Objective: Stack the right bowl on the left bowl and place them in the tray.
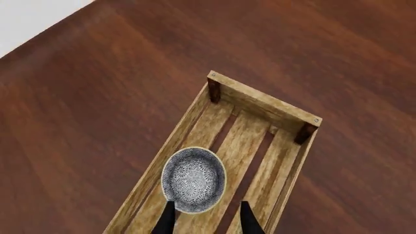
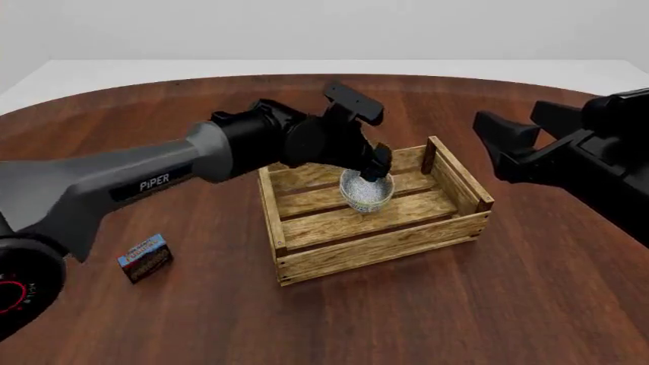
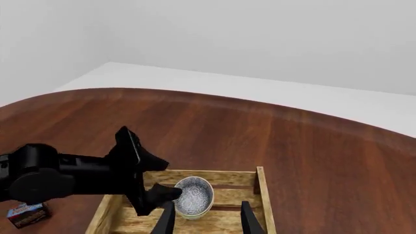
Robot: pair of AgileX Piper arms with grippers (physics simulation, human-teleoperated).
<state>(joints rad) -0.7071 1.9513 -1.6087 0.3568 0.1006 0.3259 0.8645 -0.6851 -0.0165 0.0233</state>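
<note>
One speckled bowl with a cream rim sits inside the tray, on its slats toward the far side. I cannot tell whether it is a single bowl or the right bowl nested in the left bowl. My left gripper hovers just above the bowl's far edge, open. In the left wrist view its fingers stand apart over the near rim of the bowl. My right gripper hangs open and high to the right of the tray, holding nothing; its own view shows the bowl below.
A small blue-red box lies on the brown table left of the tray. The left arm stretches across from the left over the tray's left rim. The tray's corners are light wood.
</note>
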